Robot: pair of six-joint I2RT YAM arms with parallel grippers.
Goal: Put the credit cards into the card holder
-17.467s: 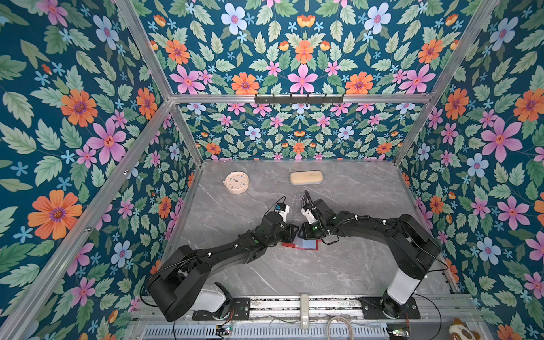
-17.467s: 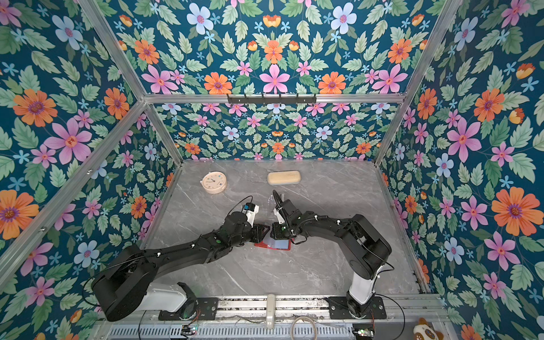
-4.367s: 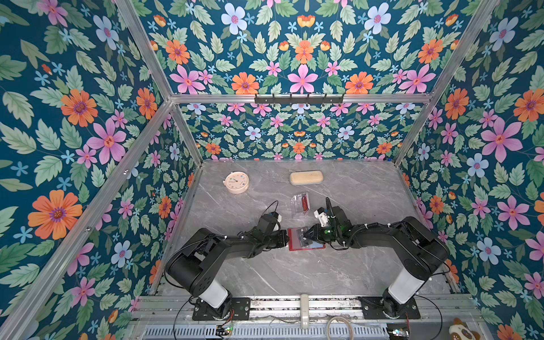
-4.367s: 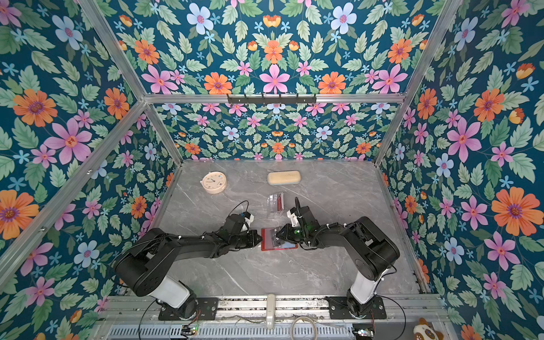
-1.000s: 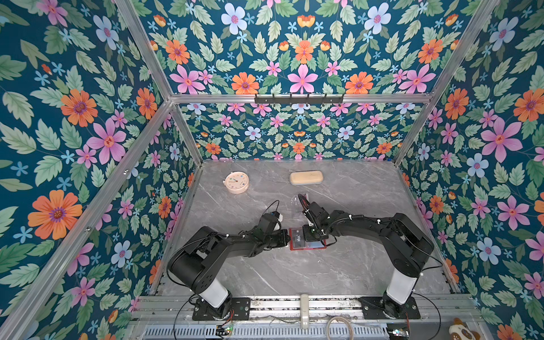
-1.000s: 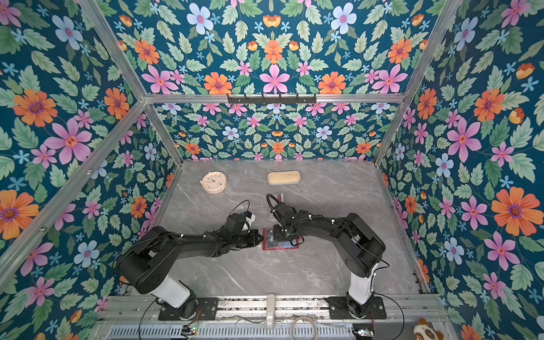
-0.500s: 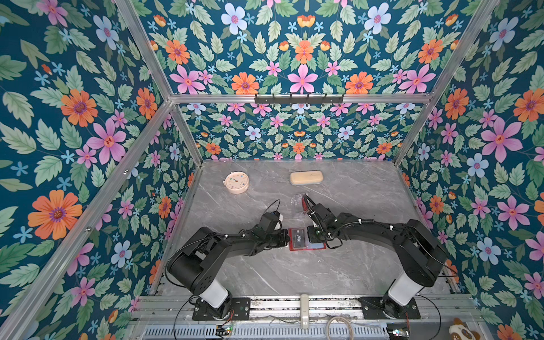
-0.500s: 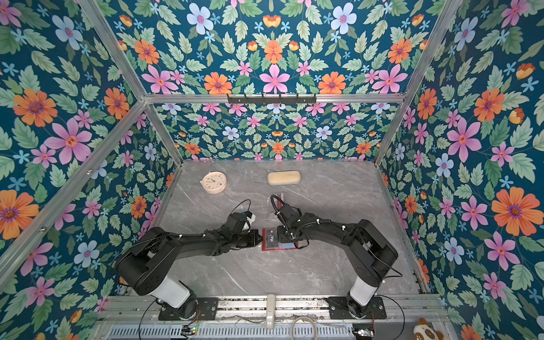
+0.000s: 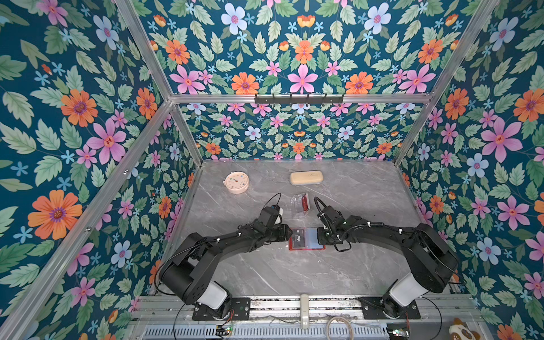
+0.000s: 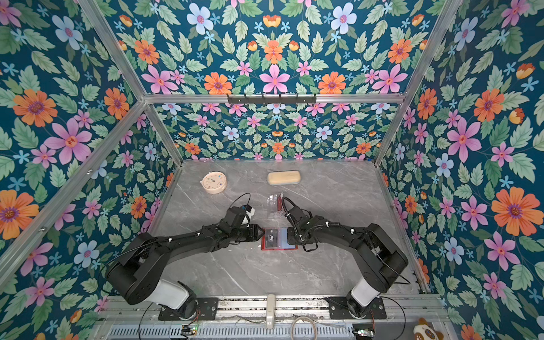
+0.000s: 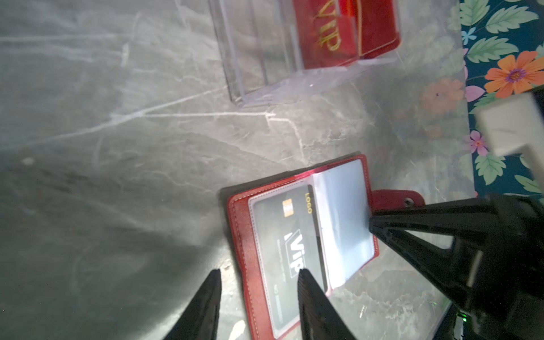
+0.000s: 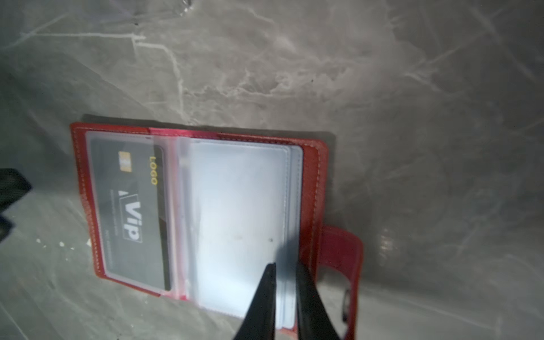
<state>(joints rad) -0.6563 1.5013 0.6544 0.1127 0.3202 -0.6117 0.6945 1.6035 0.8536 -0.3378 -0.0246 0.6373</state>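
Observation:
The red card holder [image 9: 307, 239] [image 10: 278, 239] lies open on the table between both arms. A black credit card with white "Vip" lettering [image 11: 287, 235] [image 12: 129, 212] sits in its left clear sleeve. My left gripper [image 11: 260, 273] [image 9: 290, 234] is open, and its fingers straddle the holder's left red edge. My right gripper [image 12: 285, 266] [image 9: 318, 237] is at the holder's right side, shut on the edges of the clear sleeves [image 12: 235, 206] beside the snap tab [image 12: 341, 250]. A red card with gold "VIP" [image 11: 338, 32] stands in the clear acrylic stand [image 11: 265, 59] [image 9: 300, 201] just behind.
A round pink clock [image 9: 237, 182] and a beige oblong case [image 9: 306, 177] lie near the back wall. Floral walls close in the marble table [image 9: 294, 273] on three sides. Bare tabletop lies in front of the holder.
My left gripper's jaws have opened at the holder's left edge. My right gripper has shifted to the holder's right edge and narrowed onto the sleeves.

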